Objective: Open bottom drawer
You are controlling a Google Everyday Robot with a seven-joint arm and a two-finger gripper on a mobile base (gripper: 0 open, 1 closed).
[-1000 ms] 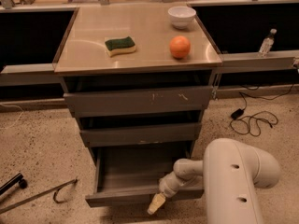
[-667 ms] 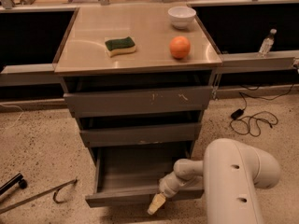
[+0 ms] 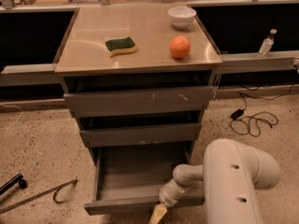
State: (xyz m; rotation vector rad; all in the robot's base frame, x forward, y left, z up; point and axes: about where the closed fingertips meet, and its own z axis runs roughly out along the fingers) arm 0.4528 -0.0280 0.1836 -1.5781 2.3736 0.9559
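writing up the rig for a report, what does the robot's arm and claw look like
The arm is a fat cream-white shell with rounded ends and two small dark holes. It narrows to a slimmer white wrist. The claw, at the front edge of the bottom drawer, is pale yellow. No cables show on the arm.

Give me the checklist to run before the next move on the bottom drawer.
1. Bottom drawer pulled out, tray exposed: ok.
2. Gripper low at the drawer's front edge, right of middle: ok.
3. Gripper's hold on the front: cannot tell.
4. Middle drawer not drawn out with it: ok.
5. Orange back from the cabinet top's front edge: ok.
6. Cable on the floor apart from the drawer: ok.
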